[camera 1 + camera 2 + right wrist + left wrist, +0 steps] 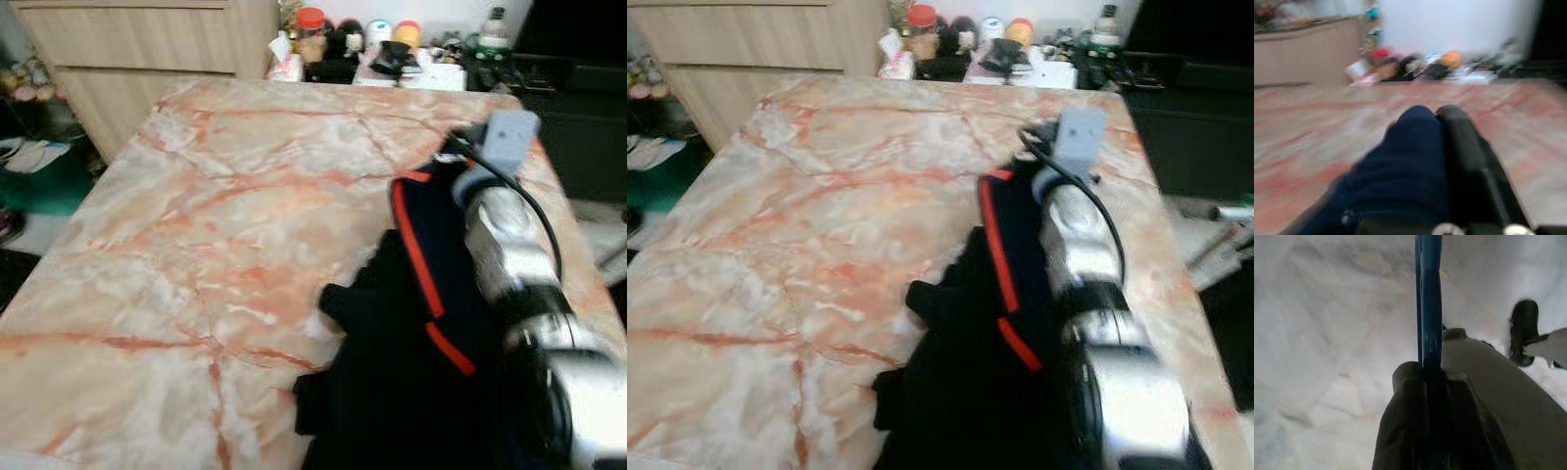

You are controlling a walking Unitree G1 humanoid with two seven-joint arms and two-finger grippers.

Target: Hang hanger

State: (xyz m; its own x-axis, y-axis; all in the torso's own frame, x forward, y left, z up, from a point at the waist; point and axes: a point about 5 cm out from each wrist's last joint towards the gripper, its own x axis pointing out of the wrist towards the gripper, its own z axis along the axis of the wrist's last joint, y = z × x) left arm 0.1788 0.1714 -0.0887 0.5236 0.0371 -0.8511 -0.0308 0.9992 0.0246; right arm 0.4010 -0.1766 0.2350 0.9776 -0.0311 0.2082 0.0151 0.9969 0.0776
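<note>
A dark navy garment [411, 372] with red stripes lies bunched on the right side of the marble table [196, 215]. My right arm [509, 245] reaches forward over it. In the right wrist view my right gripper [1435, 115] is shut on a fold of the navy garment [1400, 166], which covers one finger; the other black finger [1464, 152] lies beside it. In the left wrist view my left gripper [1430, 374] is shut on a blue hanger [1430, 298], held low over a pale marbled floor. The hanger's hook is out of frame.
Jars, bottles and boxes [362, 49] crowd the table's far edge. A wooden cabinet [127, 49] stands at the back left and black furniture [578, 98] at the back right. Bags [34, 162] lie on the floor to the left of the table.
</note>
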